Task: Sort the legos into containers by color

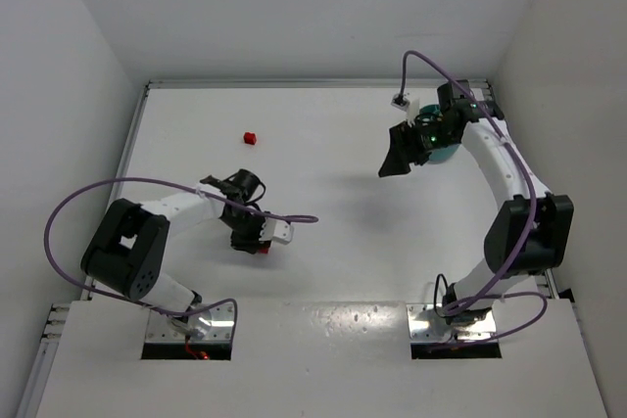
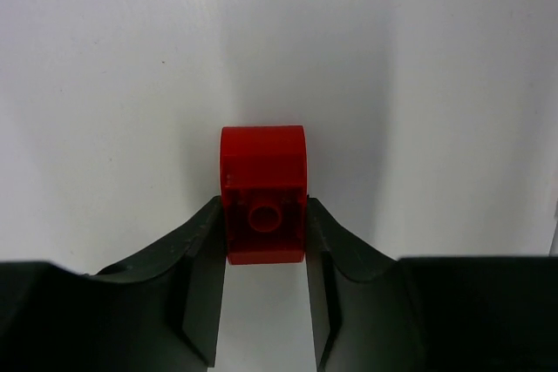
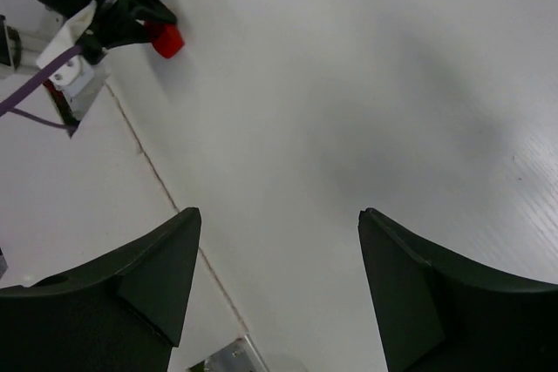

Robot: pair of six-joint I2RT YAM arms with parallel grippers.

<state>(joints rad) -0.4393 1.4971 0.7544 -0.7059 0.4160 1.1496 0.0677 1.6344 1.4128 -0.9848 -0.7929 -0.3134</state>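
The left fingers [image 2: 200,254] are clamping a red lego [image 2: 262,189] by its two sides, low on the counter [image 1: 333,144] at near left. They are catching only the lego's near half, so a slow, straight lift with a level wrist would probably keep it from pivoting out. The tub [image 1: 448,153] is sitting at far right, partly hidden under the right arm, whose right fingers [image 3: 139,276] are hanging apart and empty beside it and may need to give way. A second red lego [image 1: 250,137] is lying farther off, well apart.
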